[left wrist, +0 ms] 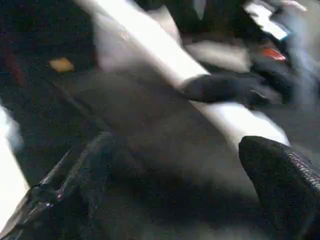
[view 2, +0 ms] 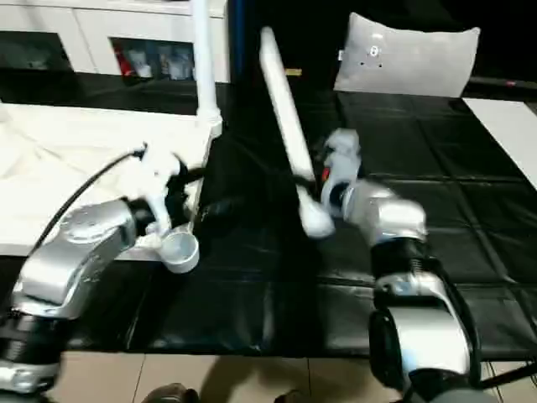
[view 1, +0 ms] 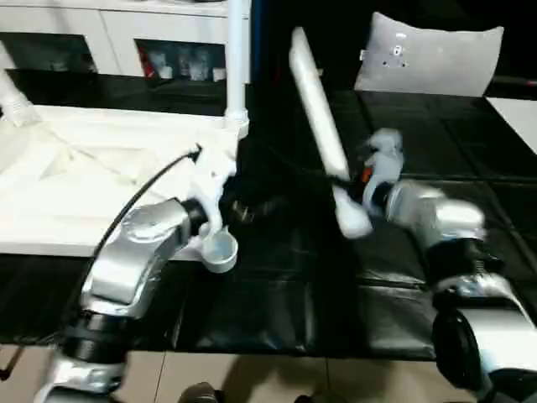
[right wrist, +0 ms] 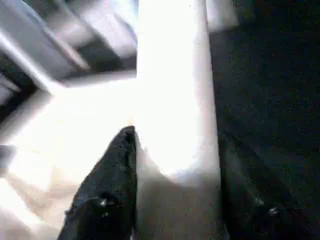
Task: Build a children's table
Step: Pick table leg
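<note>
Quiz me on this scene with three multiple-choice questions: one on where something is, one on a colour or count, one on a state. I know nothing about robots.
1. Where is the empty round socket?
A. At the tabletop's near corner, by the left gripper
B. On the far grey cushion
C. Inside the cabinet

2. How many legs already stand upright in the tabletop's sockets?
A. None
B. At least one
C. Four

3. What is the right gripper doing?
A. Hanging open over the mat
B. Clamped on a leg
C. Holding a cable

Answers:
1. A: the socket sits at the corner of the tabletop, next to the left gripper.
2. B: one upright leg rises from the far corner socket; another shows at the picture's left edge.
3. B: its black fingers sit either side of the tilted leg, lifted off the black mat.
</note>
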